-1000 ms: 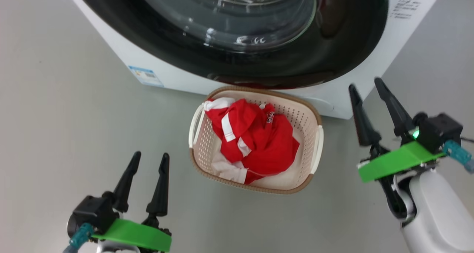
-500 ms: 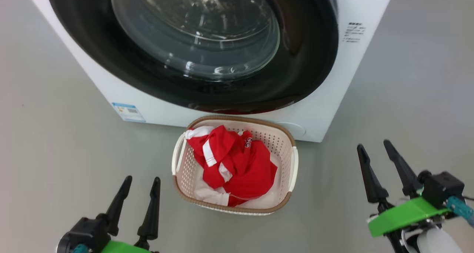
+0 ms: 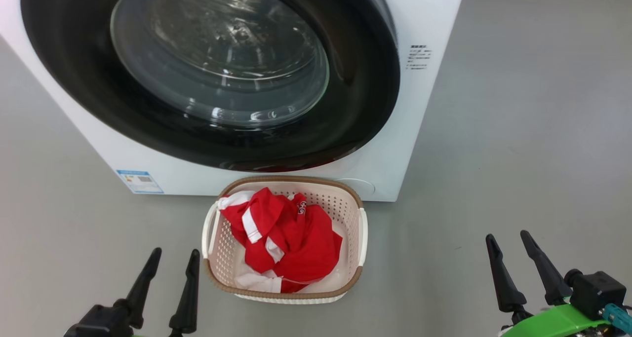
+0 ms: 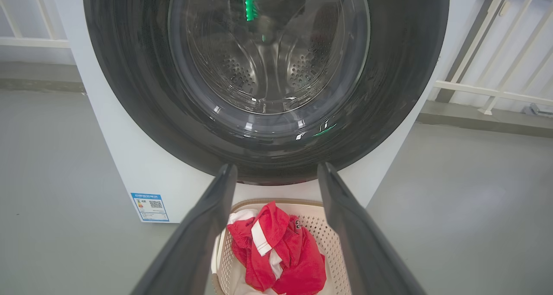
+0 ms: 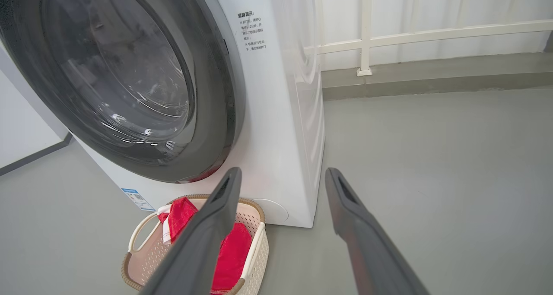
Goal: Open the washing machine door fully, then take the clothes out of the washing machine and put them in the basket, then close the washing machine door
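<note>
The left gripper (image 3: 175, 255) hovers low, fingers parted and empty, clear of the basket (image 3: 345, 206). It sits on the floor just before the washing machine (image 3: 429, 11), handy for the clothes (image 3: 291, 243) heaped inside. The washing machine door (image 3: 219, 60) looks shut. The right gripper (image 3: 507, 238) likewise hangs spread, holding nothing.

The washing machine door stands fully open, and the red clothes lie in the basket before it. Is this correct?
No: the washing machine door is shut, as the right wrist view shows. The clothes do lie in the basket before it.
</note>
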